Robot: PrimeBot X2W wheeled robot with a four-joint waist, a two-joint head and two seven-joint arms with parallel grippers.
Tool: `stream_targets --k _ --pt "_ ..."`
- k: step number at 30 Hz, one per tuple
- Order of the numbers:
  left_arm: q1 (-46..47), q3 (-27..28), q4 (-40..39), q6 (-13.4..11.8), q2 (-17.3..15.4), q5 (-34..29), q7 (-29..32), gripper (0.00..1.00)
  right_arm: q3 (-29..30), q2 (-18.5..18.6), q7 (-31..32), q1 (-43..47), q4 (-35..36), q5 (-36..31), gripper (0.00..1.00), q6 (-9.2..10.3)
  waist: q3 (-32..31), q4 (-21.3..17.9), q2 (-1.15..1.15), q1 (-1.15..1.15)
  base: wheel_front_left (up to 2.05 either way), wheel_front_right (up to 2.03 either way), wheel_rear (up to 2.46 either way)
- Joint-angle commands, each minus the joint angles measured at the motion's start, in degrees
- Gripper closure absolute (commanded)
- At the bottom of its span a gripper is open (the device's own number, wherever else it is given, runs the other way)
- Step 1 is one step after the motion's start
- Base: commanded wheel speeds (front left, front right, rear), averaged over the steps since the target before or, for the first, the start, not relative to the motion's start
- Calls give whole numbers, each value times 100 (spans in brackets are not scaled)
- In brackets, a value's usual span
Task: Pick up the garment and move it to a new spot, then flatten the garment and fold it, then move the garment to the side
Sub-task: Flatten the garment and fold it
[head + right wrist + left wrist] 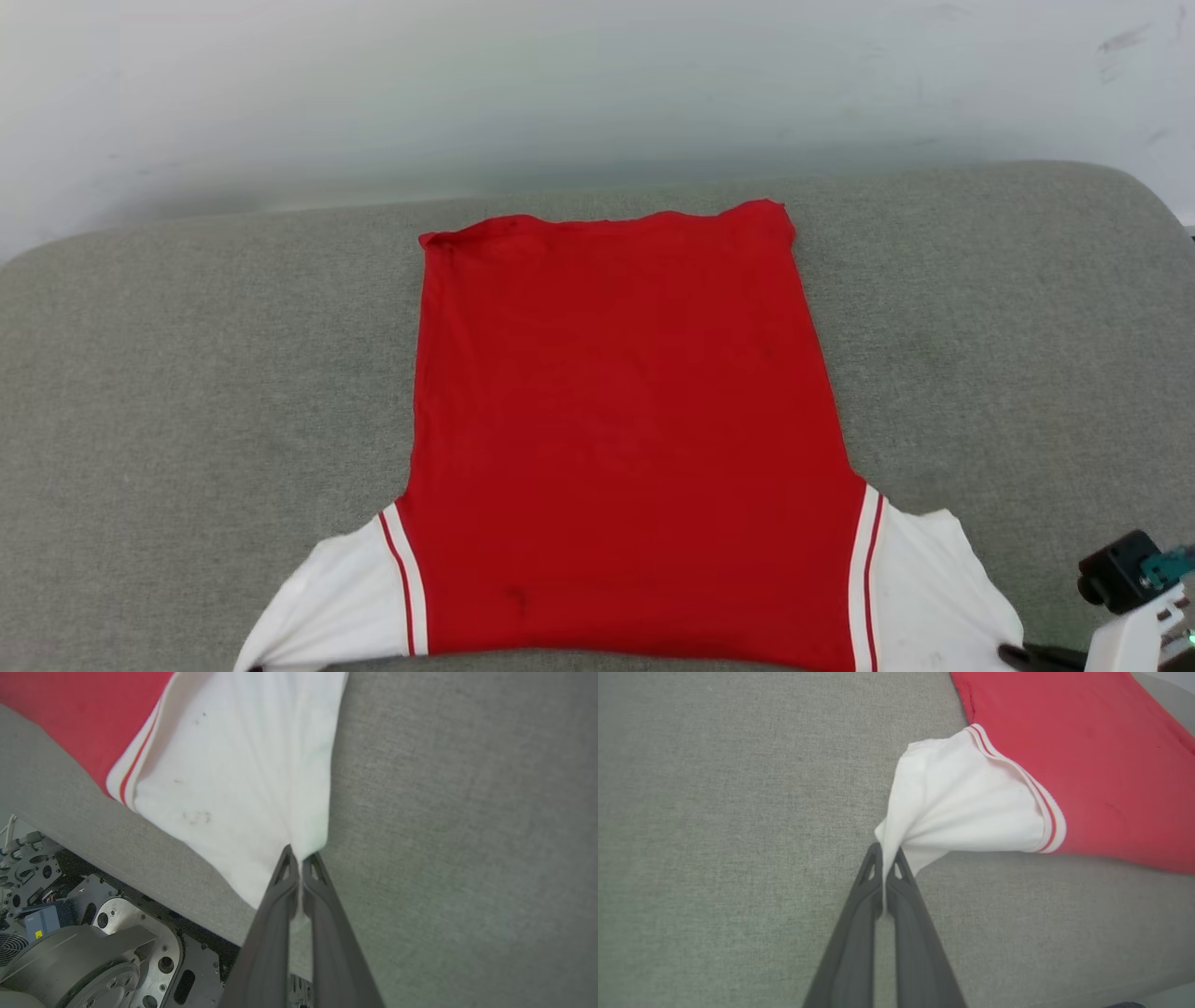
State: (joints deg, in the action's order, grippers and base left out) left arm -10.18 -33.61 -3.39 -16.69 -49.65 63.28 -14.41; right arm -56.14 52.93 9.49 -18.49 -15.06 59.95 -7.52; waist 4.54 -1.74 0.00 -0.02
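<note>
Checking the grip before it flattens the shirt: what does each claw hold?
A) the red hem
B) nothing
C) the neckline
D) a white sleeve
D: the left claw pinches one white sleeve of the garment, and the right claw pinches the other sleeve.

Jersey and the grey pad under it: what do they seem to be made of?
The jersey: thin, soft knit, probably a synthetic sports fabric; matte, lies flat and gathers into fine pleats at the pinched white sleeve. The grey pad: coarse woven upholstery-type cloth, matte, with a flecked weave visible up close and rounded, padded-looking corners.
</note>
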Motion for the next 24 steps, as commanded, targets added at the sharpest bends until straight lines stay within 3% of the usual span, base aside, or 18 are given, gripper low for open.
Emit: stream_targets --k 1,8,9,10,11,12,20,24 --pt "-100 -5 -21 -24 26 17 -51 100 55 60 48 144 25 70 100 5 -18 11 0 2 0 0 0" --pt "-315 -38 -166 -105 136 -149 -59 100 376 204 516 730 432 40 100 5 -20 56 0 2 0 0 0" --pt "-264 -40 -184 -124 150 -208 -63 100 470 179 554 738 464 1 91 5 -16 63 0 2 0 0 0" --pt "-215 -64 -207 -138 148 -265 -63 100 572 152 586 720 495 -33 69 5 -6 70 0 2 0 0 0" --pt "-162 -70 -235 -152 157 -317 -63 100 685 141 668 684 528 -58 27 5 8 75 0 2 0 0 0" --pt "-100 -69 -266 -167 170 -366 -64 100 797 158 752 627 585 -111 0 5 27 83 0 2 0 0 0" --pt "428 -85 -620 -362 203 -768 -14 100 2314 268 1031 -339 1121 -538 0 5 463 242 0 2 0 0 0" --pt "773 -87 -830 -440 233 -995 17 100 2923 112 1520 -1175 1276 -800 0 4 911 428 0 2 0 0 0"
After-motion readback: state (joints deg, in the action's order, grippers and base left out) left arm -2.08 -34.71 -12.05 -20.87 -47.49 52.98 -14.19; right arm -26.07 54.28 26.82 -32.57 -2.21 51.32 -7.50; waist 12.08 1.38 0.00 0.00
